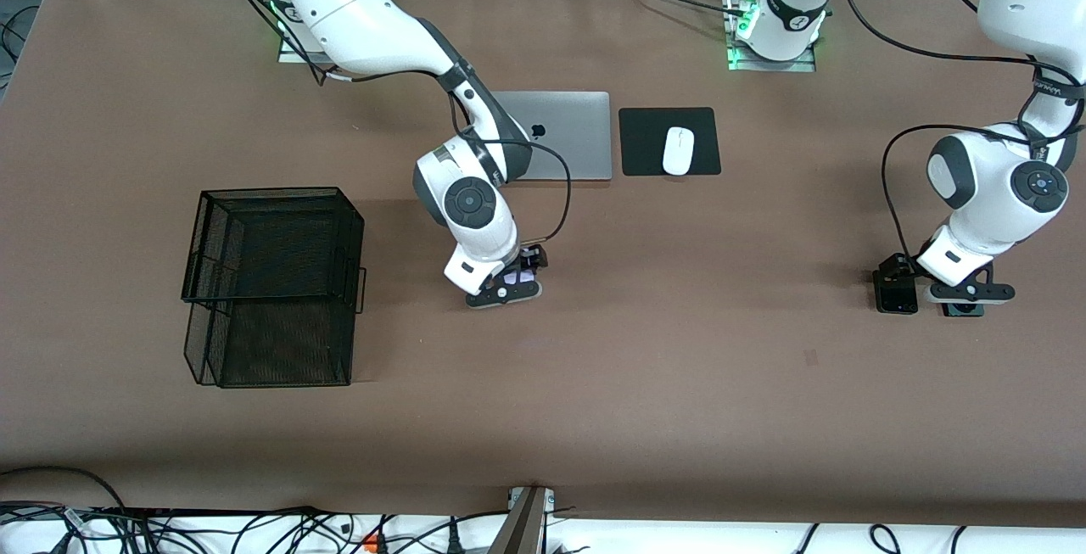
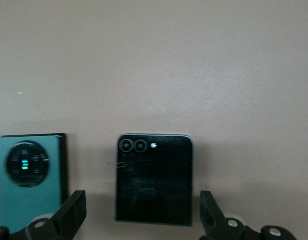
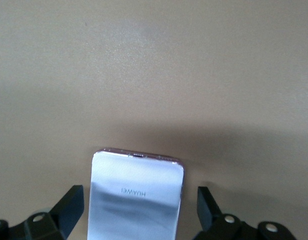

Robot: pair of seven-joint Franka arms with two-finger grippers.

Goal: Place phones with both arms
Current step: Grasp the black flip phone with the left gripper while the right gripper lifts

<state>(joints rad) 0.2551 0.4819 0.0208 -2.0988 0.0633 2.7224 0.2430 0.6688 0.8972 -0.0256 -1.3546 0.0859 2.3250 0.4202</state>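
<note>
The pale lilac phone [image 1: 519, 280] lies flat on the brown table near the middle. My right gripper [image 1: 507, 278] is low over it and open. In the right wrist view the phone [image 3: 136, 197] lies between the fingers [image 3: 68, 207] with a gap on each side. The black phone [image 1: 895, 295] and the dark green phone [image 1: 963, 310] lie side by side at the left arm's end. My left gripper [image 1: 901, 274] is open, low over the black phone. In the left wrist view the black phone [image 2: 154, 180] lies between the fingers [image 2: 73, 210], untouched, with the green phone [image 2: 28, 175] beside it.
A black wire basket [image 1: 280, 193] stands toward the right arm's end of the table. A closed silver laptop [image 1: 564, 134] and a white mouse [image 1: 678, 150] on a black pad [image 1: 645, 147] lie farther from the front camera than the phones.
</note>
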